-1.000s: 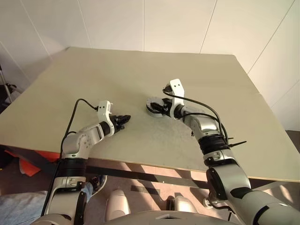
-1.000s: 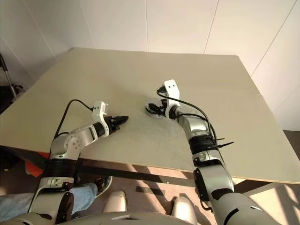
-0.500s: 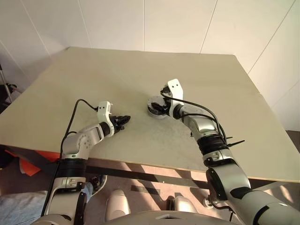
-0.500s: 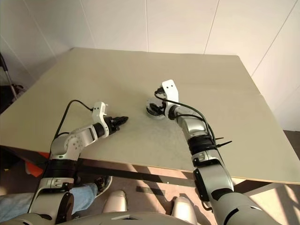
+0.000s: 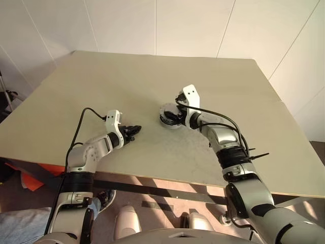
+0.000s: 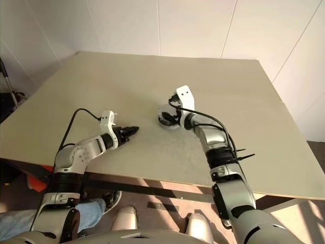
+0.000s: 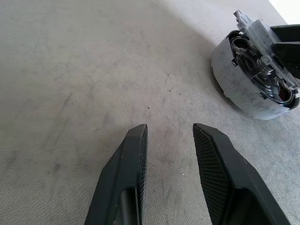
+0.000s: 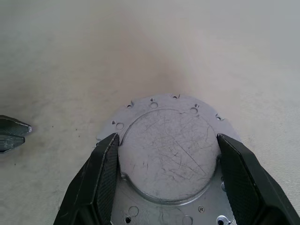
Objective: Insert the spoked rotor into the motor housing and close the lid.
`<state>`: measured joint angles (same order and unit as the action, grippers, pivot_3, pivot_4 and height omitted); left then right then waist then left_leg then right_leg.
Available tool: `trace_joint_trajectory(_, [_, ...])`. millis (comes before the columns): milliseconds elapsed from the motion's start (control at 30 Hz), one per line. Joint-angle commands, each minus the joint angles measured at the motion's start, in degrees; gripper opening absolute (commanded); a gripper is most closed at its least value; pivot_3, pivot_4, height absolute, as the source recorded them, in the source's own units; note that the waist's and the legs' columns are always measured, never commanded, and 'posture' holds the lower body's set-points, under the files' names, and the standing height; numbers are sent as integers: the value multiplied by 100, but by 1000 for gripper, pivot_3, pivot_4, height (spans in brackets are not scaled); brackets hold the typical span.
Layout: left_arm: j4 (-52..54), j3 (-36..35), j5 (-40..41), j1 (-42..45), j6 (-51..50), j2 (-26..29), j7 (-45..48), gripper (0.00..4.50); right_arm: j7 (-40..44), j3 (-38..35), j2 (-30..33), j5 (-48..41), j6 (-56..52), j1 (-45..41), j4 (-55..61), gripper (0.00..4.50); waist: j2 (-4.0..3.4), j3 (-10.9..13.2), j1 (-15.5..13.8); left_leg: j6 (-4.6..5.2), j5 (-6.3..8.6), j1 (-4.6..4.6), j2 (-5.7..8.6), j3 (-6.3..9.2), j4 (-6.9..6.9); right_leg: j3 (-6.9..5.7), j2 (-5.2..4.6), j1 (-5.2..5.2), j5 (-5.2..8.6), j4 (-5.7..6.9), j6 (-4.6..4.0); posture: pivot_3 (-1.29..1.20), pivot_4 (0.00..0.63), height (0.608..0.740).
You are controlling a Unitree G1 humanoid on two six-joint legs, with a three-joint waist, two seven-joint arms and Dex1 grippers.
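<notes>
The motor housing [image 8: 168,154] is a round pale metal part, standing on the table under my right gripper [image 8: 166,138]. The right wrist view shows the lid's scratched plain face and a holed flange. The left wrist view shows the housing [image 7: 239,79] flat on the table, and dark and silver parts inside its open side. I cannot tell whether the spoked rotor is among them. The lid is in my right gripper, over the housing. My left gripper [image 7: 168,129] is open and empty just above the table, to the housing's left [image 5: 166,117].
The beige table [image 5: 152,76] reaches to white walls at the back and both sides. Its front edge runs just below my arms. A person's knee in jeans [image 5: 20,223] and an orange object [image 5: 30,180] lie below the table at the left.
My right wrist has hardly moved and the lid is still in my gripper. The left arm has stayed still.
</notes>
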<state>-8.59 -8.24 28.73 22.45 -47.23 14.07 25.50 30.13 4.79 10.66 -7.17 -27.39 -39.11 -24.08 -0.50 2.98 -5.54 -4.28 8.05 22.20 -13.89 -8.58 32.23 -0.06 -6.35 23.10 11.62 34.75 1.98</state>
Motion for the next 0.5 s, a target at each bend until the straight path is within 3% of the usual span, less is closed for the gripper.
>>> trace_joint_trajectory(33, [51, 10, -26, 108, 136, 42, 75, 1629, 105, 31, 137, 67, 305, -63, 312, 3175, 0, 0, -1, 0, 0, 0, 0, 0, 0, 0, 0, 0, 0, 0, 0, 0, 0, 740])
trace_joint_trajectory(500, [101, -9, -38, 66, 127, 50, 71, 1629, 282, 373, 503, 537, 721, -22, -128, 3175, 0, 0, -4, 1, 1, 1, 0, 0, 2, 0, -1, -1, 0, 0, 0, 0, 0, 740])
